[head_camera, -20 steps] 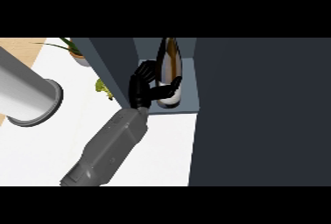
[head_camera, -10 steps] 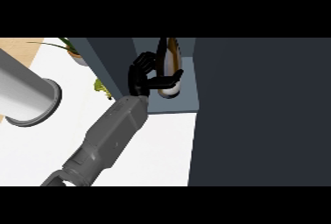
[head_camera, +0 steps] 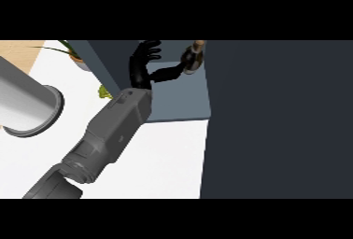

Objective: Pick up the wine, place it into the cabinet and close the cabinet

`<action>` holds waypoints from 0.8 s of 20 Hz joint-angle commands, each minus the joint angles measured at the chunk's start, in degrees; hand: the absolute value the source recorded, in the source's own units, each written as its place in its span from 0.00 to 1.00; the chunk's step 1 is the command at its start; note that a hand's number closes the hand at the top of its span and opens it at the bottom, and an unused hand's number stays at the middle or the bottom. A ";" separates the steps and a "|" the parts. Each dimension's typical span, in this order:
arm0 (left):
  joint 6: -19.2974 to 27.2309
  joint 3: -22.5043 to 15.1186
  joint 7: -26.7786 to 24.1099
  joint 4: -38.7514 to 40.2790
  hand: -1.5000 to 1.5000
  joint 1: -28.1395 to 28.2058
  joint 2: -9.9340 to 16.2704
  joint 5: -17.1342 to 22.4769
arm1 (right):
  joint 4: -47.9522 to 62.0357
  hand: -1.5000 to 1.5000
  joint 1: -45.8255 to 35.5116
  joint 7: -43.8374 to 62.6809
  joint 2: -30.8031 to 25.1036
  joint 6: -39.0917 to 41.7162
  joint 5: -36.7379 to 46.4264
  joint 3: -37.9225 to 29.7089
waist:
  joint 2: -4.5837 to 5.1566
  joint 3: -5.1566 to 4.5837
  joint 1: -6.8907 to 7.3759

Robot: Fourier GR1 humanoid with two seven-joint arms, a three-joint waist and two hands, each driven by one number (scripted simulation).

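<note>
Now your hand point(head_camera: 141, 65) is inside the cabinet point(head_camera: 179, 100), fingers spread, thumb touching the wine point(head_camera: 193, 56); placing seems nearly finished; next you withdraw, then shut the door point(head_camera: 276, 116).

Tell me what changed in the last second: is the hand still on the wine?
The hand has opened: its fingers, curled round the wine bottle a second ago, now spread up and left of it, with only the thumb reaching toward it. The bottle stands on the cabinet shelf. The cabinet door stays open.
</note>
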 commanded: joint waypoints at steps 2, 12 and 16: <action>1.39 -0.21 1.00 6.04 0.00 -3.54 1.54 -2.42 | -5.91 0.00 2.75 1.24 0.51 0.59 -3.78 1.43 | 0.20 0.01 -0.62; 2.05 0.22 0.90 9.81 0.00 -3.86 2.20 -4.43 | -7.21 0.00 3.67 0.90 0.53 1.38 -4.70 0.82 | 0.15 -0.01 -0.24; 1.01 0.87 0.63 9.89 0.00 -4.71 3.27 -4.51 | -9.28 0.00 5.87 1.93 -0.22 1.66 -4.99 0.20 | 0.16 -0.01 -0.74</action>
